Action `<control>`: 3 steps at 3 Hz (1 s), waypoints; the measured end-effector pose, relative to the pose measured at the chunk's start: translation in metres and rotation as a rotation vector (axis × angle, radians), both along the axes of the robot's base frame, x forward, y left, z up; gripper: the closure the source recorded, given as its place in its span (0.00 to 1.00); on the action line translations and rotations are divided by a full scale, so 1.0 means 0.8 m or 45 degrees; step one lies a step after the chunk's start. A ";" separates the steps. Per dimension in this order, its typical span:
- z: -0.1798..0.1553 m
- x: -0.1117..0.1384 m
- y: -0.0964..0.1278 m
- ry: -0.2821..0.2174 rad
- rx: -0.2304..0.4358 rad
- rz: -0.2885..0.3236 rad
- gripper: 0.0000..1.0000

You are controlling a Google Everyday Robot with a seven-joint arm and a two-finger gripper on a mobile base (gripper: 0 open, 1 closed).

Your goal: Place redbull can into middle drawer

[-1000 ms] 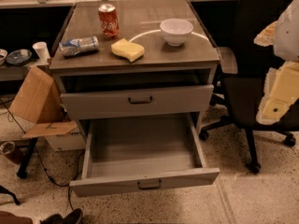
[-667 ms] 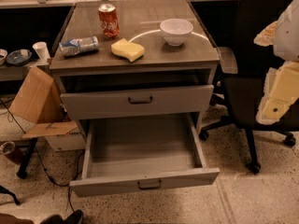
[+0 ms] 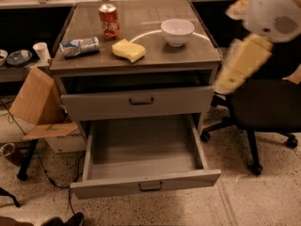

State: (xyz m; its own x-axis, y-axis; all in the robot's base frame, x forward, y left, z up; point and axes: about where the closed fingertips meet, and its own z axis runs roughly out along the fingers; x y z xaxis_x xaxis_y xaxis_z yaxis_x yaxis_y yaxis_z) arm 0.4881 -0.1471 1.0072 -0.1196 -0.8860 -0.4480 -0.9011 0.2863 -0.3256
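The redbull can (image 3: 80,46) lies on its side at the left of the cabinet top, silver and blue. The middle drawer (image 3: 146,186) is pulled wide open below, and its grey floor is bare. The drawer above it (image 3: 141,102) is open a little. My arm (image 3: 242,62) is a blurred cream and white shape at the upper right, beside the cabinet's right edge and well away from the can. My gripper shows in the camera view, open.
A red soda can (image 3: 109,20), a yellow sponge (image 3: 128,50) and a white bowl (image 3: 177,31) stand on the cabinet top. A black office chair (image 3: 268,107) is at the right. A cardboard box (image 3: 37,98) and a paper cup (image 3: 41,51) are at the left.
My arm has swung left from the right edge towards the cabinet's right side and is blurred by motion. The can, drawers and other objects have not moved.
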 end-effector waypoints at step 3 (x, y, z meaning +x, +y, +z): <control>0.058 0.182 0.255 -0.101 0.380 0.179 0.00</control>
